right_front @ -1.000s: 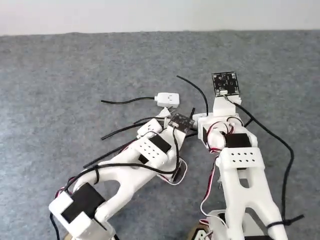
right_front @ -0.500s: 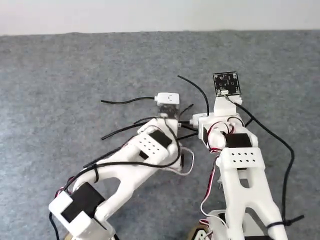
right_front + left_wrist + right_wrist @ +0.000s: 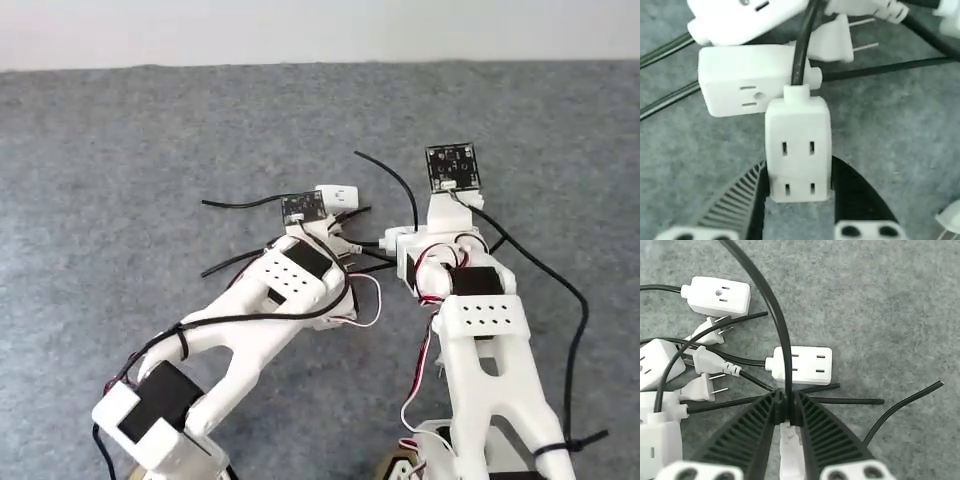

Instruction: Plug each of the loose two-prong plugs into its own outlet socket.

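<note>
A white two-socket outlet block (image 3: 798, 145) with a black cord sits between the jaws of my left gripper (image 3: 798, 176), which is shut on its lower end. Just beyond it lie a second outlet block (image 3: 747, 80), a third (image 3: 740, 15) and a loose two-prong plug (image 3: 837, 42). My right gripper (image 3: 786, 397) is shut on a white plug body (image 3: 788, 450) and its black cord (image 3: 767, 295). Ahead of it lie an outlet block (image 3: 802, 365), another (image 3: 717, 296) and three loose plugs (image 3: 707, 332) (image 3: 715, 367) (image 3: 702, 387). From above, one outlet (image 3: 337, 195) shows beside the left arm (image 3: 290, 275).
Black cords (image 3: 250, 202) tangle among the plugs on the grey carpet (image 3: 120, 150). The right arm (image 3: 470, 300) stands close beside the left arm. More outlet blocks (image 3: 655, 365) (image 3: 657, 450) lie at the edge of the right wrist view. A loose cord end (image 3: 910, 397) lies off to one side.
The left arm has swung left and farther back, toward the rear outlet. The right arm has stayed still.
</note>
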